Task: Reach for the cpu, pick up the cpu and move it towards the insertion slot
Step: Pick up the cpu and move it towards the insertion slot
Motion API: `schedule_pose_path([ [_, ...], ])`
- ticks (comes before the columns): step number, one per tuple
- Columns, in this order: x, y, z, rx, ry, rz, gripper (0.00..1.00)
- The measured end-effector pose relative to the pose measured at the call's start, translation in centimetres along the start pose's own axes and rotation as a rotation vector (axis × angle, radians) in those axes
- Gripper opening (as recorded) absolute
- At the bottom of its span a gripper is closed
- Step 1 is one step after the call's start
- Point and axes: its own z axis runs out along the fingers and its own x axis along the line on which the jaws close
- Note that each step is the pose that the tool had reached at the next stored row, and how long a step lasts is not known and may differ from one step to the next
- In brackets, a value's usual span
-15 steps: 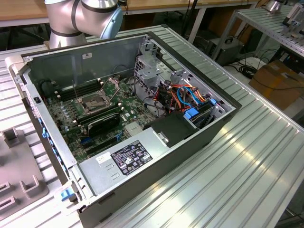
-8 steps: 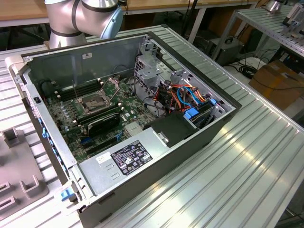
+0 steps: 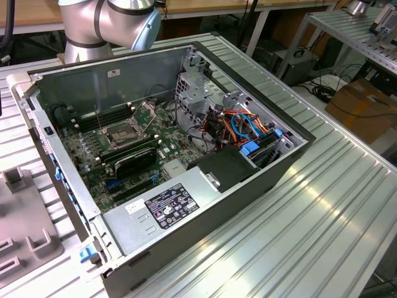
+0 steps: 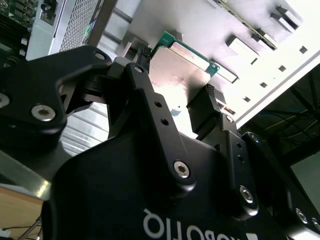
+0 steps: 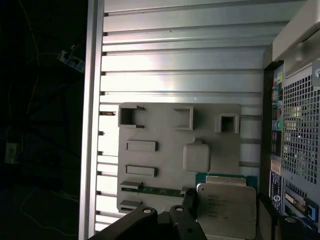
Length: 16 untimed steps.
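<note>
- Ext view, far left: grey fixture tray sat on the ribbed bench, just beside the open pc case.
- Inside the case, toward the ext view's left, the motherboard lay flat w/ the metal-framed socket open, nothing seated in it as far as I could tell. That's the insertion slot imo.
- Arm was up at the top of that view, behind the case.
- First wrist view: same grey tray w/ its little pockets below the cam, and the cpu was sitting between the pincer fingers, silver lid facing the cam, green edge peeking out.
- Second wrist view: pincer was closed down on the cpu, one finger pad on each opposite edge, chip looked lifted clear of the tray.
- Progress: reach + grab looked done. The carry wasn't. Chip was over the tray area beside the case, well apart from the socket.
</note>
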Motion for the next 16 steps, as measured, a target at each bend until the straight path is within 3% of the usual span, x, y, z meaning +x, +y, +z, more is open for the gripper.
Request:
schedule_pose_path([
  [7, -0.44, -0.02, 0.01, 0.0000, 0.0001, 0.000, 0.55],
  [16, -1.82, -0.08, 0.03, 0.0000, 0.0015, 0.000, 0.55],
])
